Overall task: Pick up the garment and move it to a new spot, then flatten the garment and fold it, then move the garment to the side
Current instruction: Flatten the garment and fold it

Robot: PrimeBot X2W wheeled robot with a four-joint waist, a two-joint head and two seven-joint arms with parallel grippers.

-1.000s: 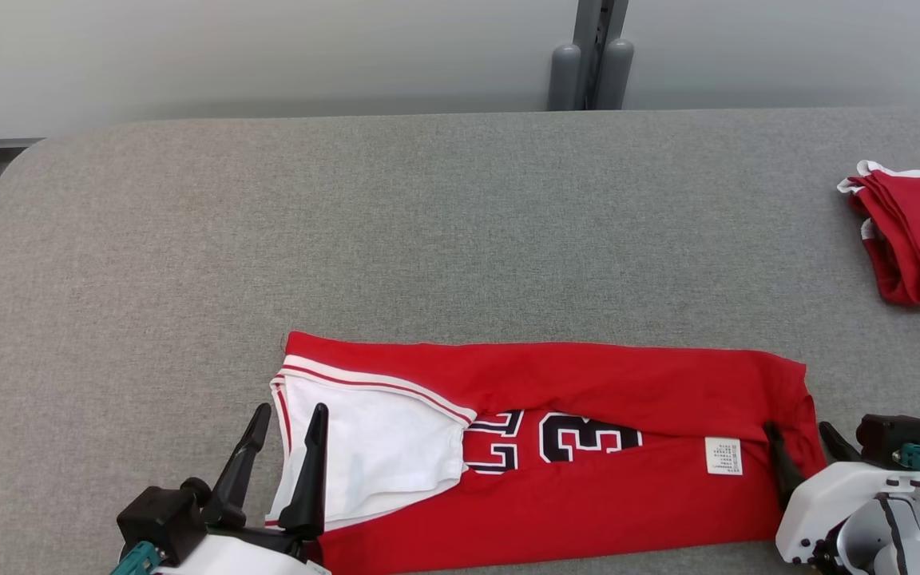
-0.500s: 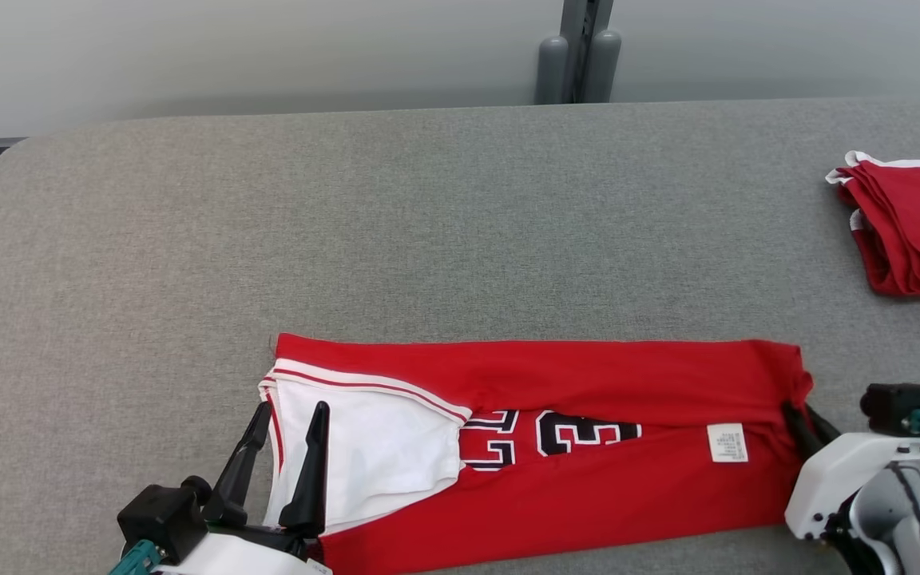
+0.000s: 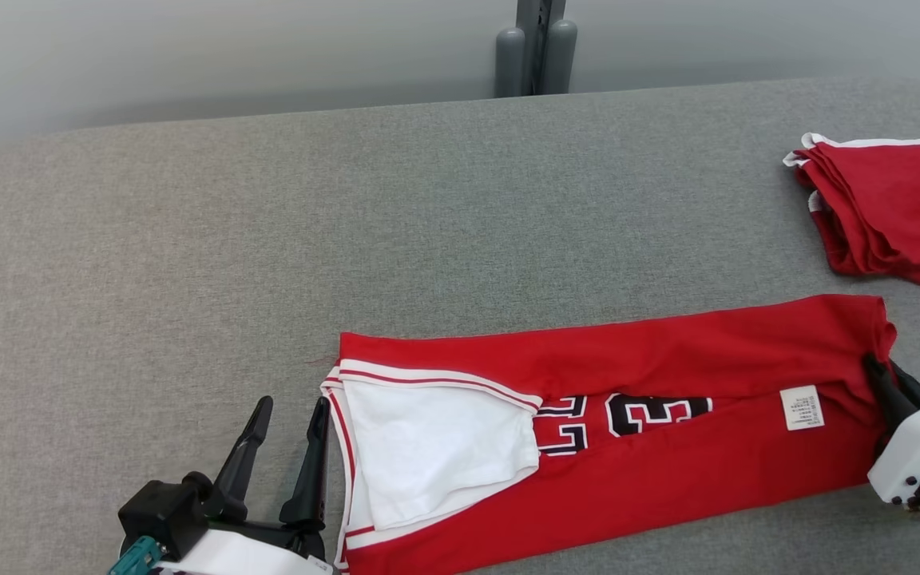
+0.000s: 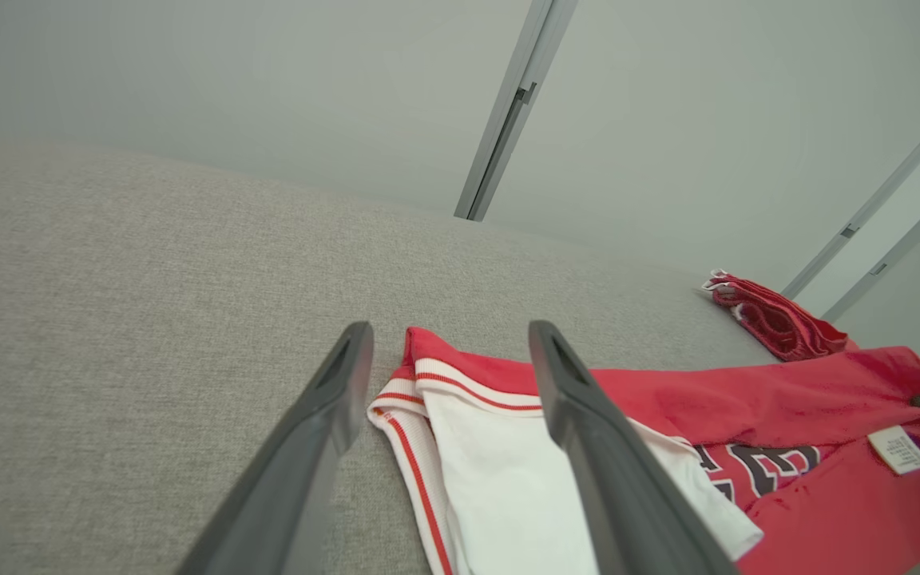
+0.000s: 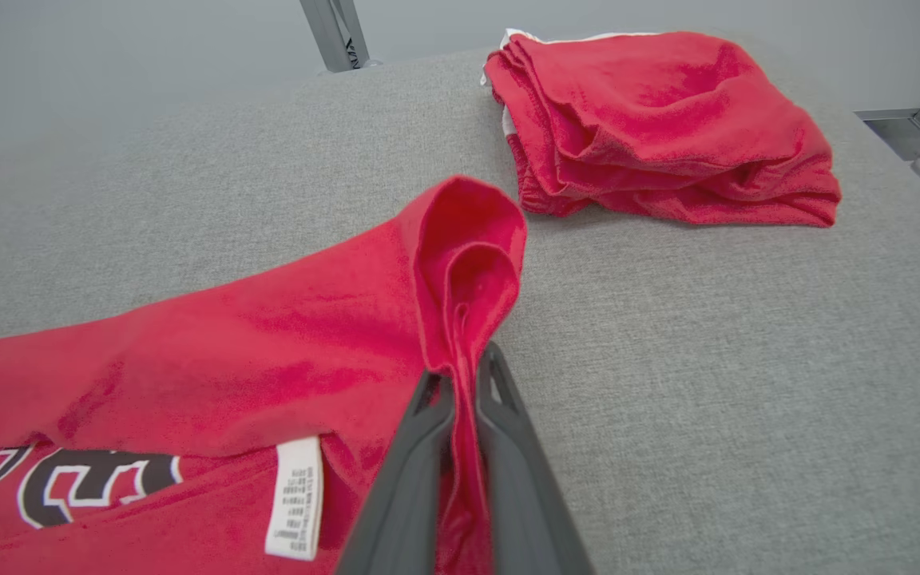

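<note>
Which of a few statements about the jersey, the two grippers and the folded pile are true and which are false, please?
1. The right gripper is shut on one end of the red jersey. True.
2. The left gripper is clamped on the jersey's white part. False: its fingers stand open at the jersey's trimmed edge and grip nothing.
3. A folded red pile lies on the grey table, apart from the jersey. True.
4. The white label sits at the jersey's end nearest the left gripper. False: it lies near the opposite end, close to the right gripper.
</note>
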